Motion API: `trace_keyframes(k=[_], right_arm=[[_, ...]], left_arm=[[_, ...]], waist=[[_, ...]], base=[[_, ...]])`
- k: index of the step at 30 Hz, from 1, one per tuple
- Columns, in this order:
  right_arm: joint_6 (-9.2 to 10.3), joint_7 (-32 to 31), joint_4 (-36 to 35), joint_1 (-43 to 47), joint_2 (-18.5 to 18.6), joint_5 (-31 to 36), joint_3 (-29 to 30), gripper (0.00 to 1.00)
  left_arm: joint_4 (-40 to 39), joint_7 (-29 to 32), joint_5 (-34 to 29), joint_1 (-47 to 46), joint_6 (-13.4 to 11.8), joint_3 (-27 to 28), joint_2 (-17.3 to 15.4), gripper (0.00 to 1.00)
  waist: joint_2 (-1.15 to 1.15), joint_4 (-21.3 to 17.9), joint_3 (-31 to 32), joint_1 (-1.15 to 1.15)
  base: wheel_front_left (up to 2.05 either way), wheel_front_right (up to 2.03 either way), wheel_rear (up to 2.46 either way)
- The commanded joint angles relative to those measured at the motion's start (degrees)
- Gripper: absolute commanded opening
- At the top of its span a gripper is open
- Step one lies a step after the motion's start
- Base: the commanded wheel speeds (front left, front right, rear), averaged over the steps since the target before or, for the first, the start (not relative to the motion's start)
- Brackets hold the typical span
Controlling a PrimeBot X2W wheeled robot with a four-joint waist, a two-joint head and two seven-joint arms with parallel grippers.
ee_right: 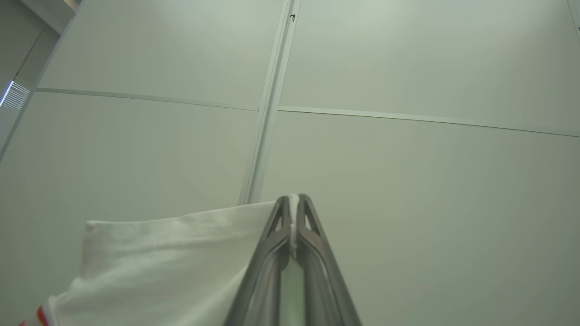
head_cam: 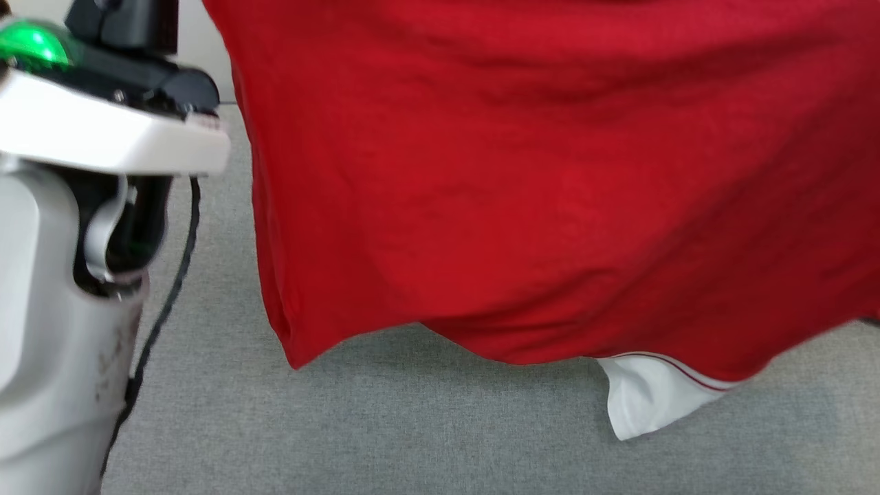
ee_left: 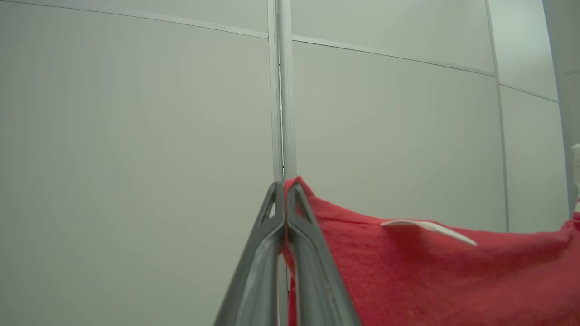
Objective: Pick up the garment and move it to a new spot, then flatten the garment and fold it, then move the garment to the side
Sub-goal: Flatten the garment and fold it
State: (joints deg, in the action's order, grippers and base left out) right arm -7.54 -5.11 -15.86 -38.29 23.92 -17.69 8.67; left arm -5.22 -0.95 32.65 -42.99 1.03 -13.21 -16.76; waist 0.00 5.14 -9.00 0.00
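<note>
The red garment [head_cam: 550,172] hangs in the air as a broad sheet above the grey tabletop [head_cam: 412,440], with only its lower edge near that surface. It is spread rather than bunched because it is pinched at two separate points along its upper edge.

In the left wrist view, the left gripper [ee_left: 285,190] has its fingers [ee_left: 258,271] pressed together on a corner of red cloth, which peeks out just past the tips. In the right wrist view, the right gripper [ee_right: 293,201] has its fingers [ee_right: 321,271] clamped on a fold of white fabric [ee_right: 172,253], which appears to belong to the same garment. Both grippers point up toward the pale wall panels [ee_left: 136,136], so the cloth drapes away from them under its own weight.

Judging from this, the garment is being carried or shaken out before being laid flat. Holding it by two points lets gravity pull out the creases.

- **Garment:** one.
- **White sleeves:** two [head_cam: 646,399], edged with a thin red stripe, one dangling below the red hem and one held in the right gripper.
- **White tag:** one [ee_left: 428,227], on the upper edge.
- **Grippers:** two, each with two fingers.
- **Pale forearm:** one [head_cam: 62,309], at the left of the head view.
- **Black cable:** one [head_cam: 165,302], running down beside the forearm.
</note>
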Motion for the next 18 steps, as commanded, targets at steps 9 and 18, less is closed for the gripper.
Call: trace_keyframes(k=[9,18], right_arm=[[0.09,4.52,16.1,-20.84,-2.61,-2.18,-8.57,0.0],[0.07,12.37,40.25,-39.4,-7.78,-4.02,-17.68,0.0]], left_arm=[[18.59,-5.11,1.58,-18.38,3.52,0.57,3.72,0.0],[39.49,-12.98,0.59,-32.76,5.73,-0.14,5.91,0.0]], waist=[[0.0,-0.79,-6.67,0.0],[0.0,-1.79,-9.1,0.0]], base=[[0.0,0.0,0.0],[0.0,0.0,0.0]])
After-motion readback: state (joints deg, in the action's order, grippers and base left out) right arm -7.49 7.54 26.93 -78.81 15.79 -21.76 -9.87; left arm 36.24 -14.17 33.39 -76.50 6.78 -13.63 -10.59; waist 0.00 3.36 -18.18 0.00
